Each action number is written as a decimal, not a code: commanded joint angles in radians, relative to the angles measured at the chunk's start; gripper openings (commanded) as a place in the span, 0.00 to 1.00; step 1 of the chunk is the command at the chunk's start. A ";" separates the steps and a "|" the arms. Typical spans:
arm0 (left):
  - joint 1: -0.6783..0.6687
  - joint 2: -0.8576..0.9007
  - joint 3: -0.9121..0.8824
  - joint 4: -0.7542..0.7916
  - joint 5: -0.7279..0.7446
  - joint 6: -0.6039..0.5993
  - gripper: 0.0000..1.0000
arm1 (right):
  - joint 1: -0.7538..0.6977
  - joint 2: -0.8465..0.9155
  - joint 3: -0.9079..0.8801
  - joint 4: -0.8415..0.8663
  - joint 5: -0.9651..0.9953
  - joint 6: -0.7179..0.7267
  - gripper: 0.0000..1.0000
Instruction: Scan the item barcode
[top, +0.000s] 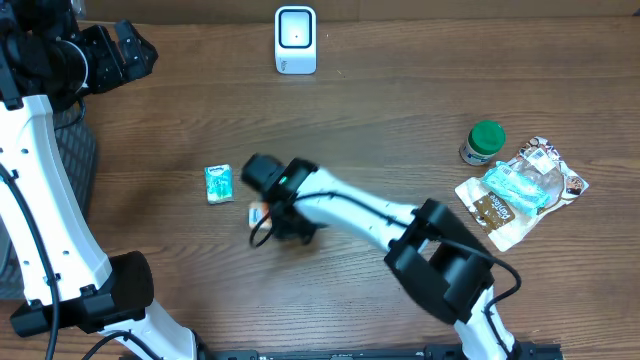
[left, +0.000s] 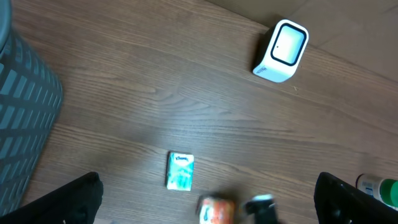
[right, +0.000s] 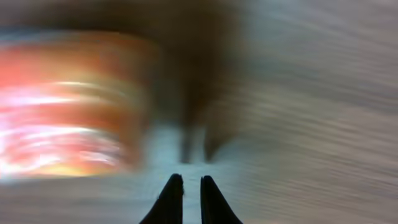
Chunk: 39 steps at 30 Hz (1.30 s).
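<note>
Likely lab mock checkout: barcode scanner (top: 295, 40), wood table (top: 400, 120).

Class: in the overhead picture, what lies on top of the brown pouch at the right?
A clear packet with blue-green contents lies across the brown pouch, covering its middle. Only the pouch's ends show; whatever is printed beneath the packet is hidden.

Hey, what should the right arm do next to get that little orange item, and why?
Probably open the right gripper and shift it toward the orange item. In the blurred wrist view its fingers stand together with nothing between them, and the item lies off to one side, so it seems not gripped yet for the scanner.
</note>
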 joint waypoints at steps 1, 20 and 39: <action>0.000 -0.011 0.008 0.001 -0.002 -0.010 0.99 | -0.095 0.002 -0.008 -0.036 0.126 -0.015 0.08; 0.000 -0.011 0.008 0.001 -0.002 -0.010 1.00 | -0.087 -0.042 0.016 0.289 -0.298 -0.045 0.22; 0.000 -0.011 0.008 0.001 -0.002 -0.010 0.99 | 0.039 0.017 0.018 0.368 -0.167 0.075 0.44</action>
